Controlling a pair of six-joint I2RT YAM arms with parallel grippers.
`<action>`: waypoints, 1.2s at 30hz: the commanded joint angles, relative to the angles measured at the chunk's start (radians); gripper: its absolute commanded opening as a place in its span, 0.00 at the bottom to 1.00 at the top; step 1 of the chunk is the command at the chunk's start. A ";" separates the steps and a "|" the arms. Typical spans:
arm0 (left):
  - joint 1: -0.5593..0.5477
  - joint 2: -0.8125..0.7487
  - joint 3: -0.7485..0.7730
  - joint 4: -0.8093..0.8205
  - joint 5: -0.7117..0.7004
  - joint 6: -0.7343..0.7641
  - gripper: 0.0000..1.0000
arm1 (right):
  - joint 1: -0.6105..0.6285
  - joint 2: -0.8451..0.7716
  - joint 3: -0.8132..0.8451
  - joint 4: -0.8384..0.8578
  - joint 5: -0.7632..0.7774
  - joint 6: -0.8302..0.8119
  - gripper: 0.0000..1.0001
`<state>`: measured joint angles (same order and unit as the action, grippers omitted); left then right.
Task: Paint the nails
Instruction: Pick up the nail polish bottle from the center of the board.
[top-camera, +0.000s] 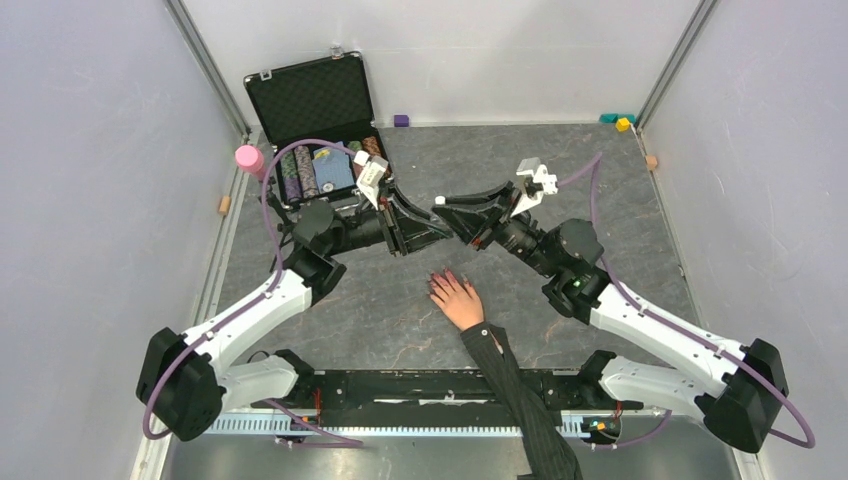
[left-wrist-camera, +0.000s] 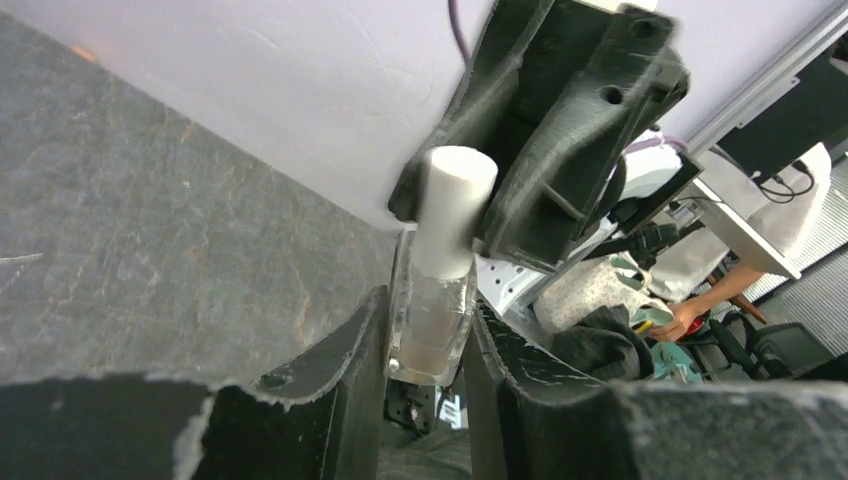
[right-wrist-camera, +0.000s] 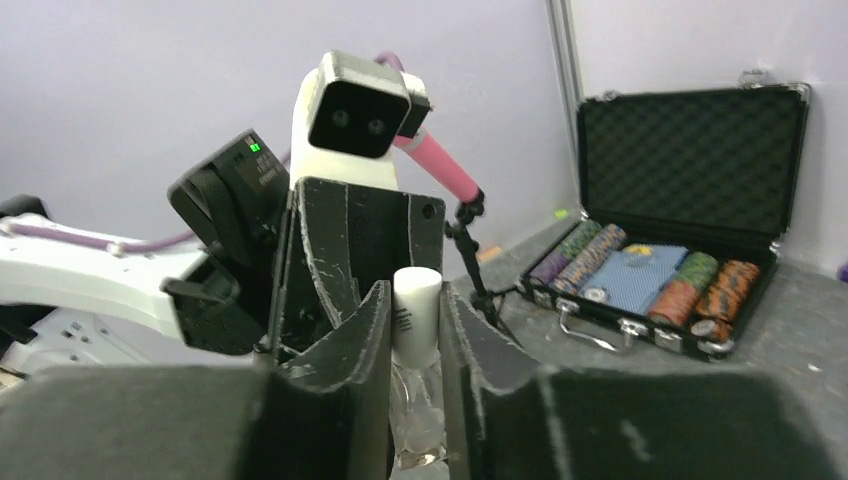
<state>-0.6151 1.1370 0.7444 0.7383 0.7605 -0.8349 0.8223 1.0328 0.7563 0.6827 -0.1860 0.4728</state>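
both arms reach inward and meet over mid-table. left gripper (left-wrist-camera: 425, 345) is clamped on the glass body of a small clear bottle (left-wrist-camera: 432, 320), fingers touching both sides. right gripper (right-wrist-camera: 415, 335) is closed on the white cap (left-wrist-camera: 452, 205) from the opposite side. bottle upright, cap up, held off the table (top-camera: 600, 180). reads as one arm bracing the body so the other can twist the cap off; a judgement only, no gap shows under the cap. nails (top-camera: 441, 279), reddish, are on a pale hand (top-camera: 460, 300) lying flat on the table between the arms, fingers pointing away from the bases. dark sleeve (top-camera: 520, 400) comes in over the near edge. in the top view the bottle sits beyond the fingertips and apart from them, so travel should be short once the brush is out. room: open table to the right and toward the far side. open chip case (top-camera: 312, 125) at far left, close behind the left wrist, little slack for that arm to swing back. side walls well apart from both elbows. risk: polish spilling over the hand if the cap comes off tilted.
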 joint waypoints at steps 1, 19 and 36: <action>-0.015 -0.055 0.088 -0.305 -0.014 0.188 0.02 | -0.002 -0.005 0.109 -0.248 0.030 -0.129 0.49; -0.014 -0.155 0.146 -0.823 -0.407 0.461 0.02 | -0.002 -0.030 0.079 -0.370 0.222 -0.041 0.95; -0.014 -0.118 0.163 -0.854 -0.368 0.477 0.02 | 0.000 0.089 0.195 -0.422 0.169 -0.015 0.65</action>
<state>-0.6289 1.0080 0.8604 -0.1345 0.3653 -0.3981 0.8219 1.0924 0.8829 0.2531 0.0166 0.4416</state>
